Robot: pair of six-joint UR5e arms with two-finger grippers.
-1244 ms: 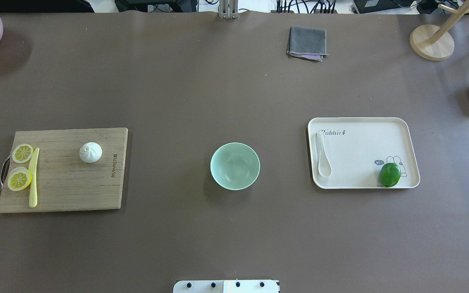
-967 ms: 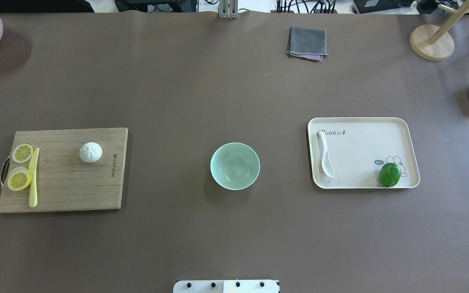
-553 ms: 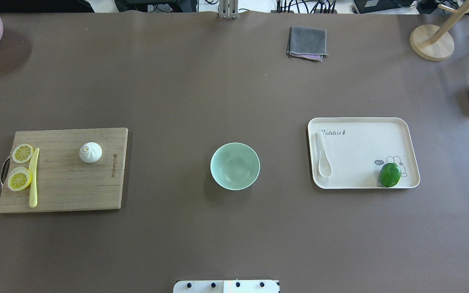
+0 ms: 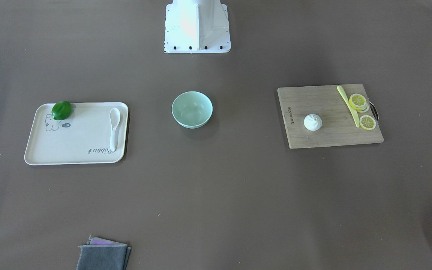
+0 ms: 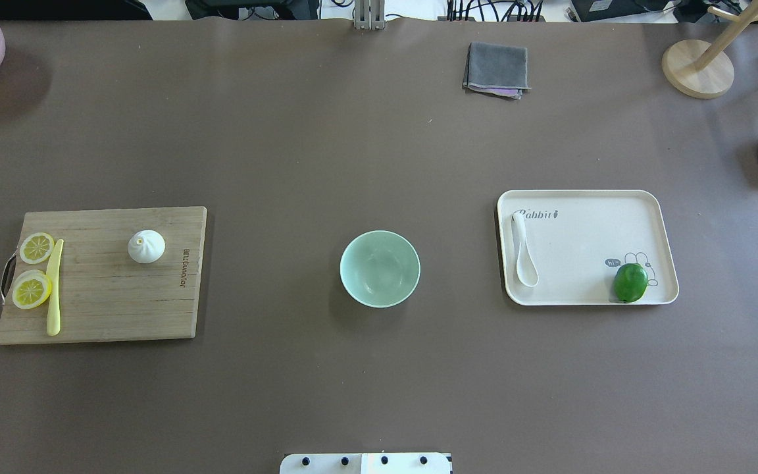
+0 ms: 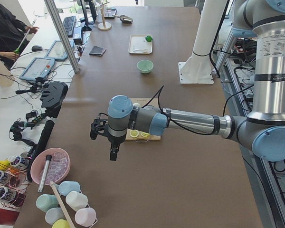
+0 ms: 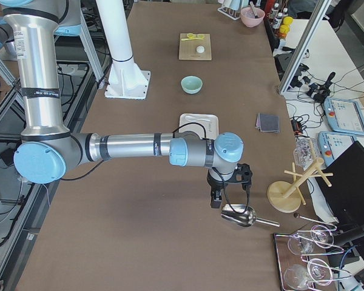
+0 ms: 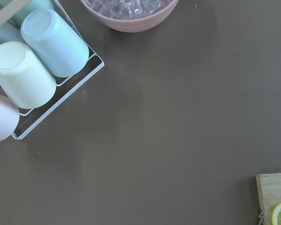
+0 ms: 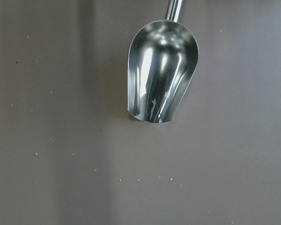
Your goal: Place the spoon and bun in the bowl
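Note:
The empty mint-green bowl point(image 5: 379, 268) point(image 4: 192, 109) stands at the table's middle. The white bun point(image 5: 147, 246) point(image 4: 312, 122) sits on a wooden cutting board point(image 5: 102, 296) on my left side. The cream spoon point(image 5: 524, 253) point(image 4: 114, 127) lies along the bowl-side edge of a cream tray point(image 5: 583, 243) on my right side. My left gripper point(image 6: 113, 152) hangs beyond the board's outer end and shows only in the exterior left view. My right gripper point(image 7: 217, 199) hangs over a metal scoop point(image 9: 161, 75) and shows only in the exterior right view. I cannot tell whether either is open or shut.
Two lemon slices point(image 5: 36, 247) and a yellow knife point(image 5: 55, 286) lie on the board. A lime point(image 5: 630, 282) sits on the tray. A grey cloth point(image 5: 496, 69), a wooden stand point(image 5: 698, 66), a pink bowl point(image 8: 129, 11) and a rack of cups point(image 8: 33, 65) stand at the table's edges.

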